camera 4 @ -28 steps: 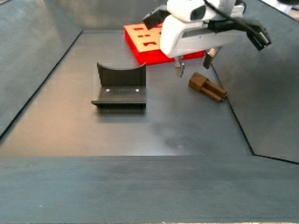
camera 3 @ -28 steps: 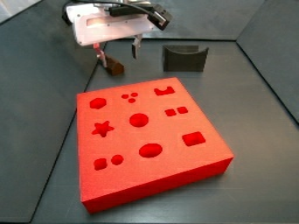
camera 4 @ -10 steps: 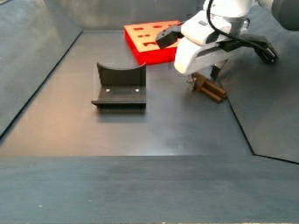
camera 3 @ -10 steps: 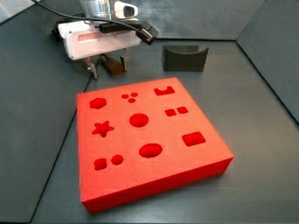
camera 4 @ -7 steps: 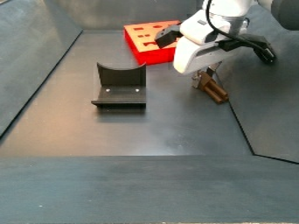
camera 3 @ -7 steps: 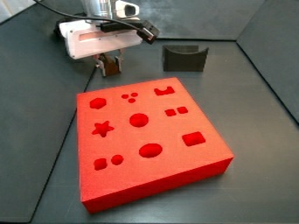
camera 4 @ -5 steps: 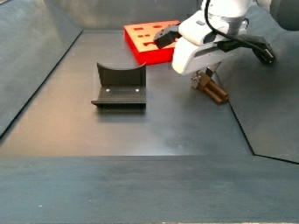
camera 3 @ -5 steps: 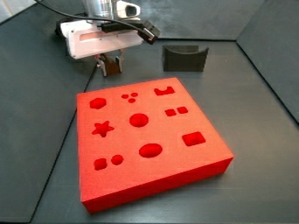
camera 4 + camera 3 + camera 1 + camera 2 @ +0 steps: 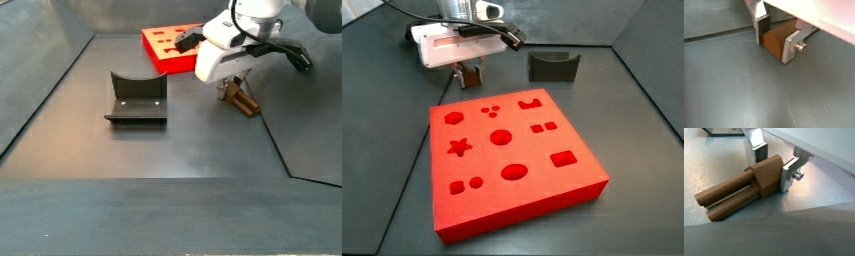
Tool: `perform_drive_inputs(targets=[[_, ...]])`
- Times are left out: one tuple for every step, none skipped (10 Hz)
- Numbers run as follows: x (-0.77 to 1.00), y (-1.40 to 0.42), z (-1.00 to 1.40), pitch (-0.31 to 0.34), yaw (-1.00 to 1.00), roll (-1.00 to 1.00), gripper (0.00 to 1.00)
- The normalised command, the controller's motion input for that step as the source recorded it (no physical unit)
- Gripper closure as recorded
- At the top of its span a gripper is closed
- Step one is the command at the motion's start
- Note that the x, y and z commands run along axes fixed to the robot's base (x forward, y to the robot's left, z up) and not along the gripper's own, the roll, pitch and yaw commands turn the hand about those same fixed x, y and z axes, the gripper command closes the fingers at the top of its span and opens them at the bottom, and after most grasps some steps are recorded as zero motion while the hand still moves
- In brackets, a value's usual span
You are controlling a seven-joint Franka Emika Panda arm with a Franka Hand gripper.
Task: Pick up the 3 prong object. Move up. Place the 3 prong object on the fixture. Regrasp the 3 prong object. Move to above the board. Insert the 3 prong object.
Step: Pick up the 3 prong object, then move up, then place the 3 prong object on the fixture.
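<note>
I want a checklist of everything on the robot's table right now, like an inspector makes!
Surface: dark grey floor, bare around the things.
3 prong object: lying on the floor, body between the pincer's plates.
Fixture: standing apart, nothing on it.
Board: red slab, holes unfilled.
Clutter: nothing seen.
Pincer: low over the floor, closed on the 3 prong object.
Cables: dark cable above the arm in a side view.
Surroundings: grey walls.

Grey floor (image 9: 636, 120) bears board (image 9: 509, 160); fixture (image 9: 552, 66); claw (image 9: 469, 74) near.
</note>
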Motion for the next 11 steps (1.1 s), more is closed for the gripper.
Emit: perform_drive_inputs(targets=[[0.0,0.0,0.0,0.0,0.0,0.0,1.0],[0.0,0.0,0.83,0.0,0.0,0.0,1.0],[-0.01,0.0,0.83,0.002,-0.03,0.0,1.0],[-0.02,-0.01,0.76,0.016,-0.02,-0.02,1.0],[-0.03,-0.01,0.67,0.024,-0.01,-0.03,1.0],[-0.02,-0.01,0.55,0.031,0.01,-0.06,1.0],[-0.01,-0.01,0.49,0.037,0.01,-0.07,1.0],[-0.02,-0.01,0.35,0.042,0.02,-0.1,1.0],[-0.02,-0.01,0.26,0.036,0.03,-0.12,1.0],[0.0,0.0,1.0,0.0,0.0,0.0,1.0],[0.0,0.0,1.0,-0.007,-0.01,-0.02,1.0]])
